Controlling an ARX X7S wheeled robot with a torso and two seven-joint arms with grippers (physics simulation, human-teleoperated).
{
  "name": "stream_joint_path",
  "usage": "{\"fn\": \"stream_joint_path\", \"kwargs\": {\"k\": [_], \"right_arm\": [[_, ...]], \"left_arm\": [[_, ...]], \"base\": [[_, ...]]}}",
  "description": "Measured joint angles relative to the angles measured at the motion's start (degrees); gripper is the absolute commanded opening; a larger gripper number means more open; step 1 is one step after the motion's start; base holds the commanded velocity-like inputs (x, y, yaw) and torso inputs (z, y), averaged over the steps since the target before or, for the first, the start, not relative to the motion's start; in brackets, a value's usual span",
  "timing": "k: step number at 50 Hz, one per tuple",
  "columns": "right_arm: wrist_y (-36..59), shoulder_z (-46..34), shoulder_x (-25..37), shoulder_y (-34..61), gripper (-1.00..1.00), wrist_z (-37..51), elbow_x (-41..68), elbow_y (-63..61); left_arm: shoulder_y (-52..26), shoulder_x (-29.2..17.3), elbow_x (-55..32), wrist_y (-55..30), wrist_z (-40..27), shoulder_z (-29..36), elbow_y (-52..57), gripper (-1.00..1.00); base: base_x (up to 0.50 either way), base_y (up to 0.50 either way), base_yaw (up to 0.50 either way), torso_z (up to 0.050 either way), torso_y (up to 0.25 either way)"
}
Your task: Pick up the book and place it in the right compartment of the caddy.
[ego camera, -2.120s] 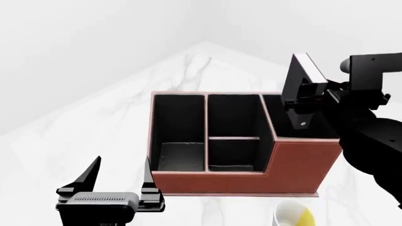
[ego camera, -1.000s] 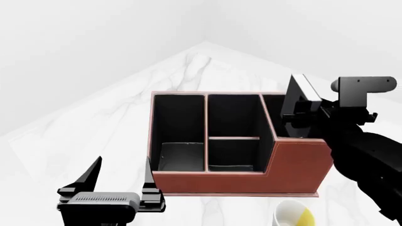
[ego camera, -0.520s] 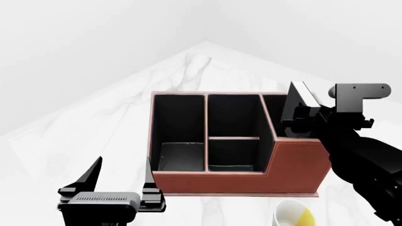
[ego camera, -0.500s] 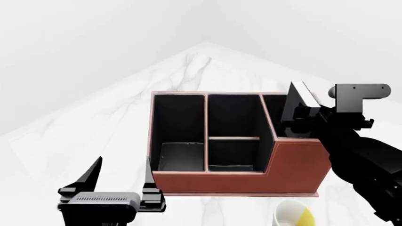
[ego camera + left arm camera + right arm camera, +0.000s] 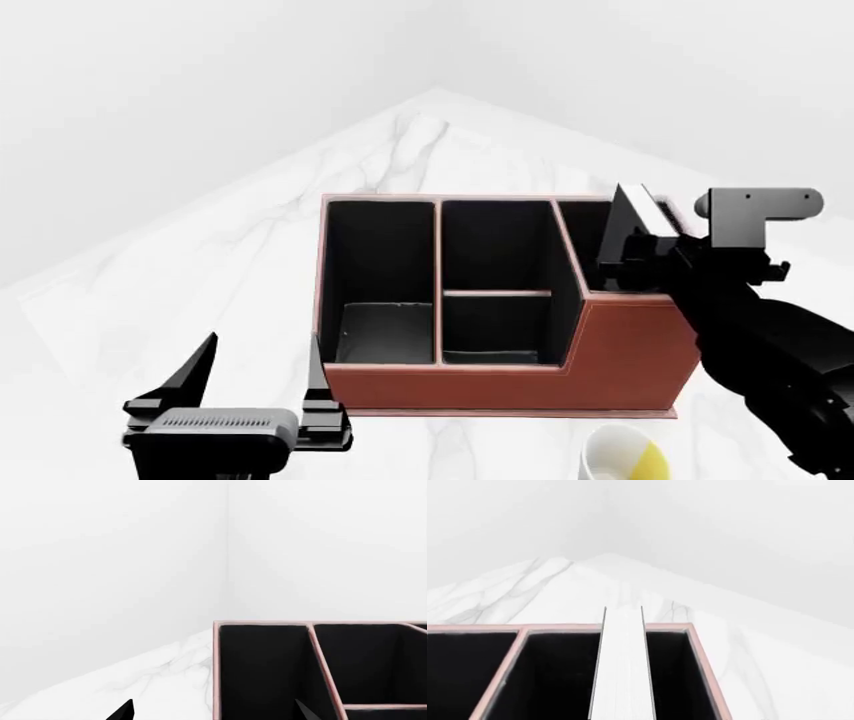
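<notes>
The reddish-brown caddy (image 5: 507,385) stands in the middle of the white marble table. My right gripper (image 5: 635,262) is shut on the black book (image 5: 637,218). It holds the book upright and slightly tilted, its lower part sunk into the tall right compartment (image 5: 587,250). In the right wrist view the book's white page edges (image 5: 622,665) run down the middle of that compartment (image 5: 672,680), with black lining on both sides. My left gripper (image 5: 256,385) is open and empty, low in front of the caddy's left end. In the left wrist view its fingertips (image 5: 122,711) straddle the caddy's left wall (image 5: 216,670).
A white-and-yellow mug (image 5: 625,456) stands on the table (image 5: 200,270) in front of the caddy's right end, below my right arm. The caddy's long left section (image 5: 378,280) and divided middle section (image 5: 497,280) hold nothing. White walls meet behind the table's far corner.
My right gripper has come down and slightly left with the book, lowering it from above the caddy into the right compartment. My left arm has not moved.
</notes>
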Motion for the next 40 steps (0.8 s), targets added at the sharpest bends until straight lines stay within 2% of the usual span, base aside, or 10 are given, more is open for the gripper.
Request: {"fn": "stream_joint_path", "kwargs": {"k": [7, 8, 40], "right_arm": [[-0.22, 0.04, -0.05, -0.18, -1.00, -0.17, 0.04, 0.27], [-0.23, 0.05, -0.05, -0.18, 1.00, -0.20, 0.04, 0.29], [-0.62, 1.25, 0.16, 0.31, 1.00, -1.19, -2.22, -0.24]], "left_arm": [[-0.10, -0.03, -0.04, 0.03, -0.07, 0.08, -0.09, 1.00], [-0.11, -0.04, -0.05, 0.04, -0.08, 0.09, -0.10, 1.00], [-0.38, -0.24, -0.24, 0.10, -0.39, 0.46, -0.43, 1.00]], "base": [[0.00, 0.00, 0.00, 0.001, 0.001], [0.00, 0.00, 0.00, 0.000, 0.000], [0.00, 0.00, 0.00, 0.000, 0.000]]}}
